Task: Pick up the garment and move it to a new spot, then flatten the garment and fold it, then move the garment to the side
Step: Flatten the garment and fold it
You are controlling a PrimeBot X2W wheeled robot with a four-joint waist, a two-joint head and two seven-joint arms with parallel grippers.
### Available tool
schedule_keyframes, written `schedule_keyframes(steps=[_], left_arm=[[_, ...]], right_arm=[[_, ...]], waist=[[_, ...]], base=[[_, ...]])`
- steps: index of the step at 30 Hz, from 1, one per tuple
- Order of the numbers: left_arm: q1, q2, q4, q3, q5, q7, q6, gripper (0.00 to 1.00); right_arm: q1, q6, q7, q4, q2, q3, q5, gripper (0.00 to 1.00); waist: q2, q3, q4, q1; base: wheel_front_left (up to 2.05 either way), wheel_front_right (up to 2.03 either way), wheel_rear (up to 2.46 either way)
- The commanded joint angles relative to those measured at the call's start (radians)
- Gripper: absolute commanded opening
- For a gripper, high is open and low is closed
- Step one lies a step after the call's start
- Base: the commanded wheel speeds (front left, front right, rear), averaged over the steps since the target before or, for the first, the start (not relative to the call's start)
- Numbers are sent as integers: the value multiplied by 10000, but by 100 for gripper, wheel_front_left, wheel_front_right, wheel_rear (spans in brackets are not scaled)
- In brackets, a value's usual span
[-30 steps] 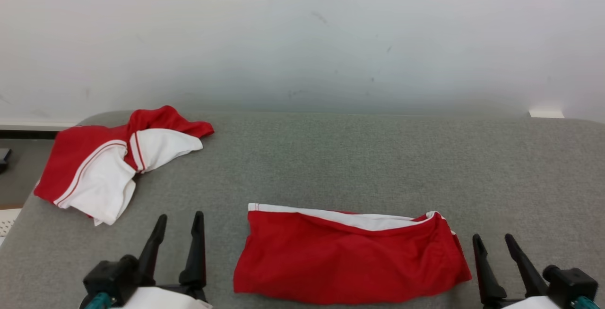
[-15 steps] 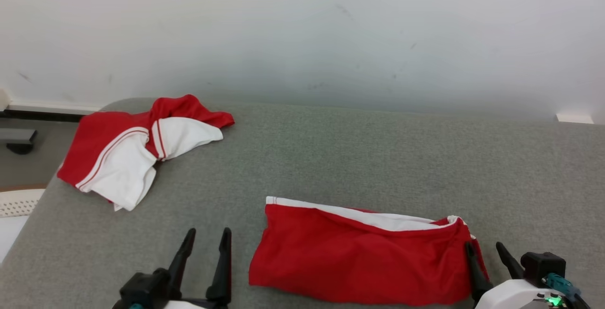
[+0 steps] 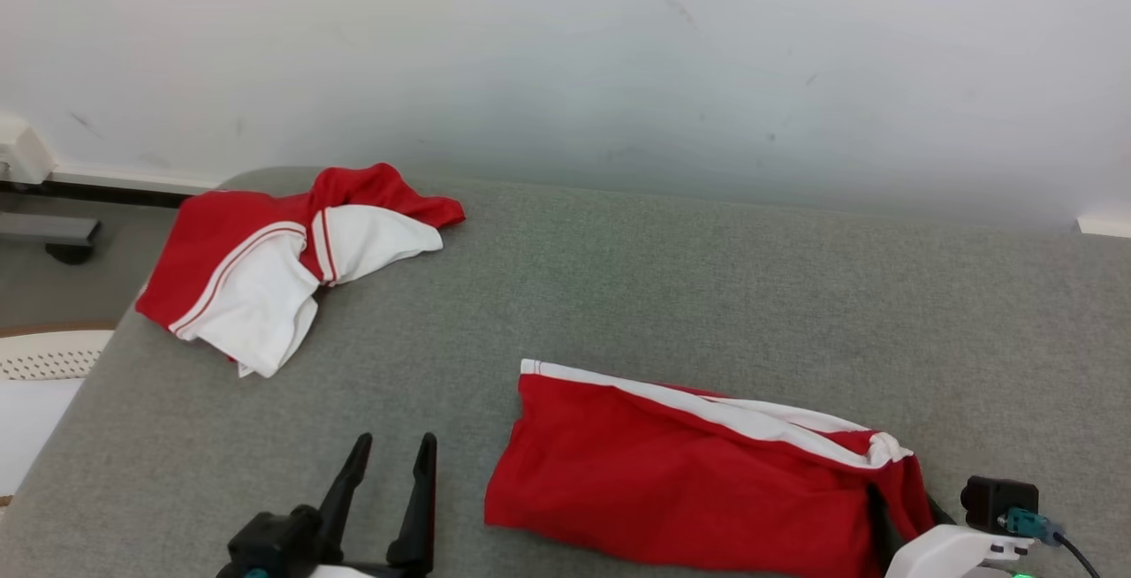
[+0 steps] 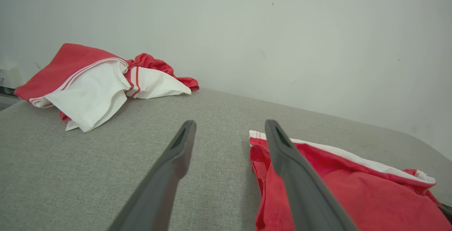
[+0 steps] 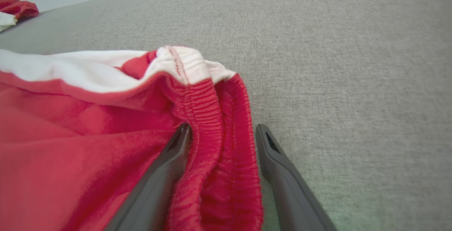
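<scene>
Grey woven cloth covers the wide padded surface (image 3: 707, 277), which runs back to a plain white wall (image 3: 565, 48) with a few faint scuffs. In the head view a crumpled red and white garment (image 3: 265, 269) lies at 10 o'clock, well apart from everything else. Off the edge at 9 o'clock are a pale perforated panel (image 3: 44, 353) and a dark bar on a foot (image 3: 53, 238). The folded red shorts (image 3: 671, 481), white stripe along the far edge, lie at 5 o'clock. The left gripper (image 3: 396, 441) hovers at 7 o'clock, fingers spread, holding nothing. The right gripper (image 5: 223, 128) has its fingers apart on either side of the shorts' elastic waistband (image 5: 204, 100), not pinched tight.
</scene>
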Motion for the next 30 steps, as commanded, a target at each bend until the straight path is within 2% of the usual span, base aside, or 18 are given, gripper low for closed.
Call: schedule_keyframes(steps=[1,2,8,10,13,17,20,22,25,30], left_arm=[[-58,-15,49,54,40,-4,-22,100],[-51,-28,71,83,63,-4,-65,100],[41,-82,206,218,101,-4,-200,100],[83,-89,236,252,105,-5,-217,100],[166,-101,329,237,124,-5,-287,100],[278,-100,396,403,177,-5,-352,100],[346,-100,434,560,179,-5,-382,100],[336,-108,439,590,120,-5,-406,100],[282,-113,487,534,64,-5,-428,100],[58,-114,577,405,-48,-5,-439,100]], right_arm=[[-5,-23,180,143,55,149,206,43],[-58,-23,242,111,68,280,412,0],[-371,-19,664,-653,55,1056,1914,0],[-394,-19,825,-1052,-152,1210,2430,0],[-307,-20,1332,-1854,-686,1497,3180,0],[-154,-22,2089,-2977,-1716,1685,3920,0],[-25,-20,2836,-3940,-1982,1501,4954,0],[72,-20,3337,-4551,-1950,1244,5829,0],[275,-20,4031,-5182,-1565,998,6798,0],[253,-19,4993,-5591,-688,1029,7706,0]], waist=[[0,-13,8,0],[0,-30,10,0],[0,-152,-51,0],[0,-201,-79,0],[0,-274,-123,0],[0,-318,-262,0],[0,-339,-368,0],[0,-341,-420,0],[0,-342,-433,0],[0,-298,-242,0]], base=[[0,0,0],[0,0,0],[0,0,0],[0,0,0],[0,0,0],[0,0,0],[0,0,0],[0,0,0],[0,0,0],[0,0,0]])
